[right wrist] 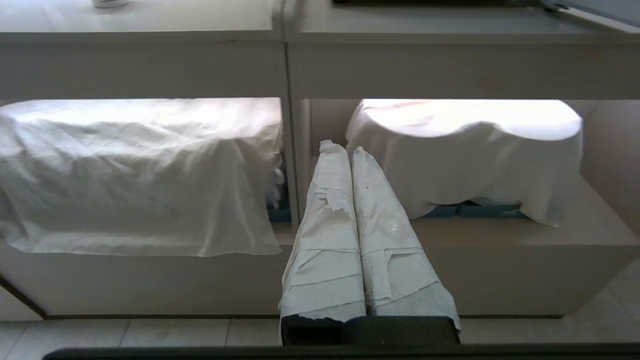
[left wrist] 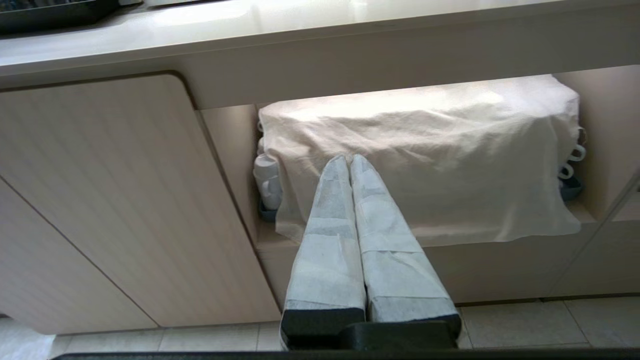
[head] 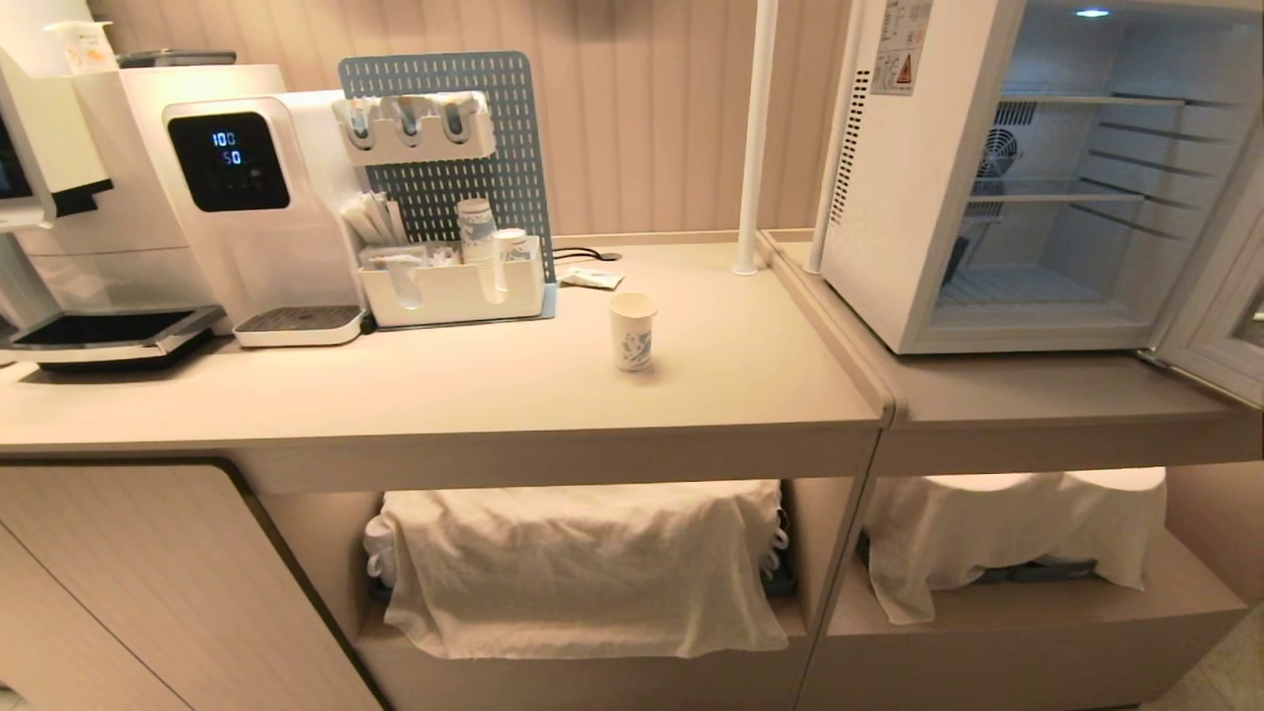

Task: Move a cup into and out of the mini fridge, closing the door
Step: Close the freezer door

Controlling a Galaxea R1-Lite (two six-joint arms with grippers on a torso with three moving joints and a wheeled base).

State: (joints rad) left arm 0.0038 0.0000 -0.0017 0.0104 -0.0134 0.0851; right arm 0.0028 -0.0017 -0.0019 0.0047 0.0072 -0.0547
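Pale beige laminate covers the counter, smooth and matte, with ribbed panelling behind it. Near the middle stands the cup, upright, alone, well apart from the fridge on the lower step to the right. The fridge is a white box with wire shelves and a round rear fan; its door hangs wide open at the far right edge, so the cavity is ready to receive.

The cup is thin paper, tapered, white with a blue print. It looks very light and easy to crush or tip, so a gentle pinch around the mid wall, below the rolled rim, seems the safest hold; the lowest shelf looks like the easiest landing.

Neither arm shows from the head. Both hang low before the open cupboard shelves, where wrinkled white cloths drape over stored ware. The left gripper and right gripper, fingers wrapped in papery white tape, are each clenched tip to tip on nothing.
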